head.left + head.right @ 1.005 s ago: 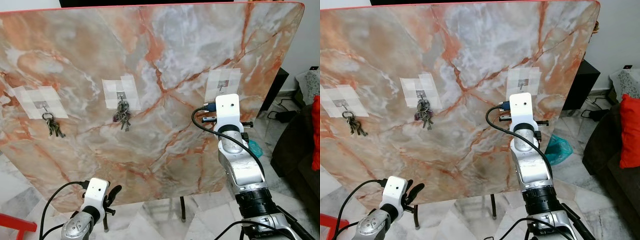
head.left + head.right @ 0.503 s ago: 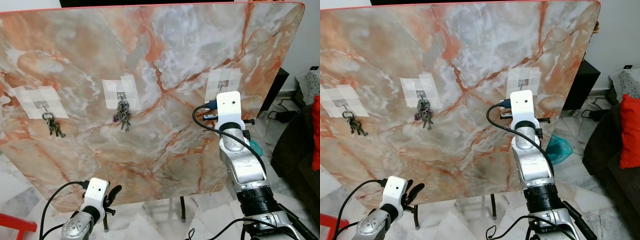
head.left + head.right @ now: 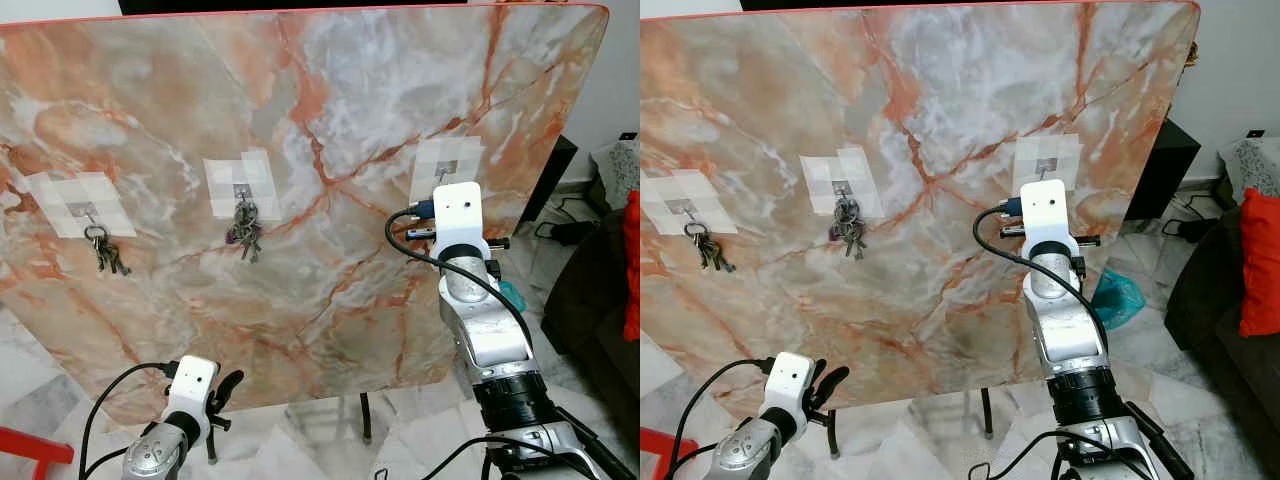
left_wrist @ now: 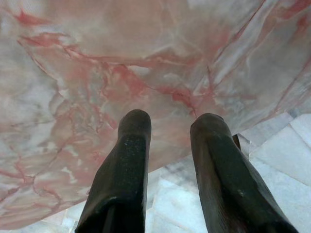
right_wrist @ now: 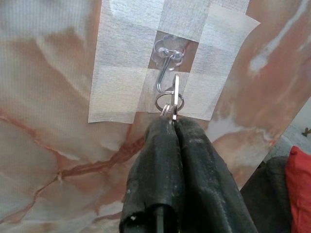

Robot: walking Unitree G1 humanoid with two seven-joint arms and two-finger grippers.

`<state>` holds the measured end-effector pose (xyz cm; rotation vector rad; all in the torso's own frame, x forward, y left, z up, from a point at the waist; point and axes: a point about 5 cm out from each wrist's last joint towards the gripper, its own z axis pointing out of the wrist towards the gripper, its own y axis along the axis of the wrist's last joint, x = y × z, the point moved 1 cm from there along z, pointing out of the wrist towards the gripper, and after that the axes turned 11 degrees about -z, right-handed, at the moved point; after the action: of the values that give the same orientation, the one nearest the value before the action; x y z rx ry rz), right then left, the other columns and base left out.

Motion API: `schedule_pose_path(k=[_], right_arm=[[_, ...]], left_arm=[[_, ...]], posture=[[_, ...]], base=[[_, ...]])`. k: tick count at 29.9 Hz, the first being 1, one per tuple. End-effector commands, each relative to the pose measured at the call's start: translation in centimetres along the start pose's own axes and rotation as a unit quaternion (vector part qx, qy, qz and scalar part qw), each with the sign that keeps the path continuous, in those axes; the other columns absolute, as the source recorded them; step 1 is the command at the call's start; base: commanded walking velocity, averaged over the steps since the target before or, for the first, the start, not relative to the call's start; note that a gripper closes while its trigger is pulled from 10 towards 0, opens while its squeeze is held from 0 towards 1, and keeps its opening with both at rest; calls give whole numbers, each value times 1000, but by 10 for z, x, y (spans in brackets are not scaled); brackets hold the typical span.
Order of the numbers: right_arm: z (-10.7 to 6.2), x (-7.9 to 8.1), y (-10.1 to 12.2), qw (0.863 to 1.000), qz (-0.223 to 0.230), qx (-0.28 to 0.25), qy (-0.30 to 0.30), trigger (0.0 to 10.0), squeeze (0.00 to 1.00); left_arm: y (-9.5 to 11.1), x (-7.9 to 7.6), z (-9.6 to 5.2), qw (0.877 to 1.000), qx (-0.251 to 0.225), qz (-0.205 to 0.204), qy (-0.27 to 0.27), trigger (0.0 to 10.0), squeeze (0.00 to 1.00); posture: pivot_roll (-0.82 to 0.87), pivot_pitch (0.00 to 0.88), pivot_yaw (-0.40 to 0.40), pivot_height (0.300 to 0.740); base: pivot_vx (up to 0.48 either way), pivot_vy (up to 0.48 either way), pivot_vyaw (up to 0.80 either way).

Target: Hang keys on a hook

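While the right hand point(image 5: 171, 125) clamps a key ring point(image 5: 169, 102) at the hook point(image 5: 165, 65) near the marble slab's point(image 3: 300, 100) right edge, the left hand point(image 4: 170, 126) hangs parted.

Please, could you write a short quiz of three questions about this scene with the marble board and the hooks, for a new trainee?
1. True or false: the right gripper pinches a key ring just at the taped hook.
2. How many hooks on the marble board already carry a bunch of keys? A) none B) one C) two
3. Fill in: the left gripper is held low, near the board's bottom edge, with its fingers ____.

Key: 1 true. 2 C: the left key bunch and the middle key bunch. 3 open.
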<state>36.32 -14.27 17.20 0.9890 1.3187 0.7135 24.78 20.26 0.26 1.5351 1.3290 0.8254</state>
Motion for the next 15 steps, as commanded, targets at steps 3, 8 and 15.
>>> schedule_pose_path(k=[3,8,15], right_arm=[[3,-2,5,1000,-4,-4,-5,10000,0],[3,-2,5,1000,-4,-4,-5,10000,0],[8,-5,8,1000,-13,-9,3,10000,0]], left_arm=[[1,1,0,1000,3,3,-2,10000,0],[1,1,0,1000,3,3,-2,10000,0],[2,0,0,1000,4,4,-7,10000,0]], posture=[[35,0,-9,740],[35,0,-9,740],[37,0,-7,740]], base=[[0,0,0],[0,0,0],[0,0,0]])
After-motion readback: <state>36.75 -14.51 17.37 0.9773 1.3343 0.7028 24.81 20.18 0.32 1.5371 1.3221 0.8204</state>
